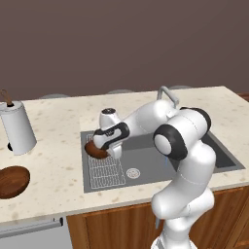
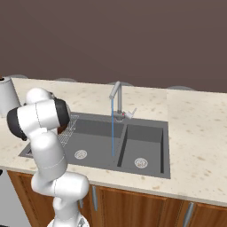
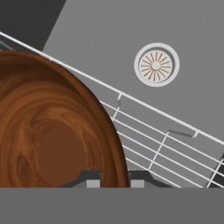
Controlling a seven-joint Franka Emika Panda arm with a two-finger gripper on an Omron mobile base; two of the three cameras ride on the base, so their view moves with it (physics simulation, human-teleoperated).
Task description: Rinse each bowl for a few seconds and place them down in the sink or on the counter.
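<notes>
Gripper fingers are pinched on the rim of one wooden bowl, one tip inside the wall and one outside, as the hand view shows; a thin rim suits that narrow pinch and leaves the hollow free. The bowl hangs over the sink, above the wire grid at the basin's left end, seemingly just clear of the wires, though contact cannot be ruled out. Its hollow faces the hand camera, so it appears roughly level rather than tipped on edge.

Water falls in a thin blue line from the faucet near the sink's middle divider, well apart from the held bowl. Carried this far from the stream and low over the grid, the bowl is probably being set down to drain, with its rinse likely done.

Left of the sink, the second bowl rests on the counter, near the white cylinder, and probably waits its turn.
</notes>
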